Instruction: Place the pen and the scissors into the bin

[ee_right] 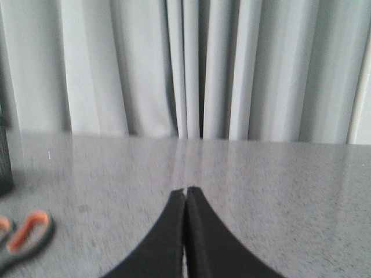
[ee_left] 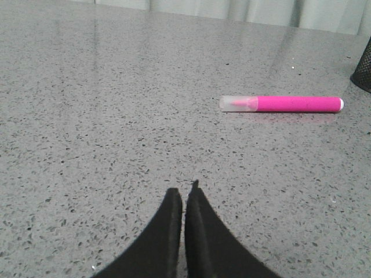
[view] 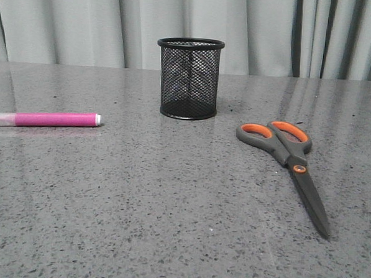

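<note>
While both arms stay out of the front view, the grey speckled counter [view: 168, 225] carries all three task things, each lying apart from the others. The bin [view: 189, 79], a black wire-mesh cup, stands upright toward the back of the counter, near the middle, with nothing showing inside it through the mesh. The pen [view: 56, 119] lies flat on the robot's left side, well apart from the bin, its white tip pointing toward the middle and its pale translucent end running to the picture's edge. The scissors [view: 288, 162] lie flat on the right side, blades together, the orange-lined handles toward the bin and the dark blades pointing toward the near edge of the counter.

In the left wrist view, the left pincer [ee_left: 184, 194] has its two black fingers pressed together, gripping nothing, above bare counter; the pen lies ahead of it, not touching it. In the right wrist view, the right pincer [ee_right: 185, 191] is likewise closed with its fingers meeting and nothing between them, and the scissors' handles show at the corner, off to one side. A pale pleated curtain [view: 272, 31] hangs behind the counter.
</note>
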Controlling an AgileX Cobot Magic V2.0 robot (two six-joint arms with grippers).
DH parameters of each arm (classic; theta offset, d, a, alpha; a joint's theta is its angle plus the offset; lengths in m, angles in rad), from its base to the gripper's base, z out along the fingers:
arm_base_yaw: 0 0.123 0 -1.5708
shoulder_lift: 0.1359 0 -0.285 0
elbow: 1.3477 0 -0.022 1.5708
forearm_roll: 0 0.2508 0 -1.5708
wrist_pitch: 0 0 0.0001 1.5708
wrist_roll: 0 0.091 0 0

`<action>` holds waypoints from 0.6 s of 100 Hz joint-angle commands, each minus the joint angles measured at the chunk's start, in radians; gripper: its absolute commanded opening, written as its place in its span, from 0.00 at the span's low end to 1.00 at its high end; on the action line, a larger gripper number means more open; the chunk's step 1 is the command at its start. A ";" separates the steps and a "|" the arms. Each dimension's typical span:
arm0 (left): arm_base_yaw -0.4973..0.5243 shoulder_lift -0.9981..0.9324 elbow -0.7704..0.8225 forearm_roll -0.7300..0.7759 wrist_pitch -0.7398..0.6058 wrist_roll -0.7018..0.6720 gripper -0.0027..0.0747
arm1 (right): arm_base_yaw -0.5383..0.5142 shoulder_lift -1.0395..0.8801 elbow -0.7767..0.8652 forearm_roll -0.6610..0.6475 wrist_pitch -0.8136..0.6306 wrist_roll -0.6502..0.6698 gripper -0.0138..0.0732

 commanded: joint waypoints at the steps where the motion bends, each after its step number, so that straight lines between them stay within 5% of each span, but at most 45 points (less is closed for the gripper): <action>1: 0.005 -0.031 0.025 0.001 -0.053 -0.004 0.01 | -0.004 -0.024 0.009 0.119 -0.107 0.002 0.08; 41: 0.005 -0.031 0.025 0.068 -0.097 0.000 0.01 | -0.004 -0.024 0.009 0.421 0.019 0.002 0.08; 47: 0.005 -0.031 0.025 0.004 -0.142 0.000 0.01 | -0.004 -0.024 0.009 0.473 0.007 0.002 0.08; 60: 0.005 -0.031 0.025 -0.381 -0.304 0.000 0.01 | -0.004 -0.024 0.009 0.491 0.005 0.002 0.08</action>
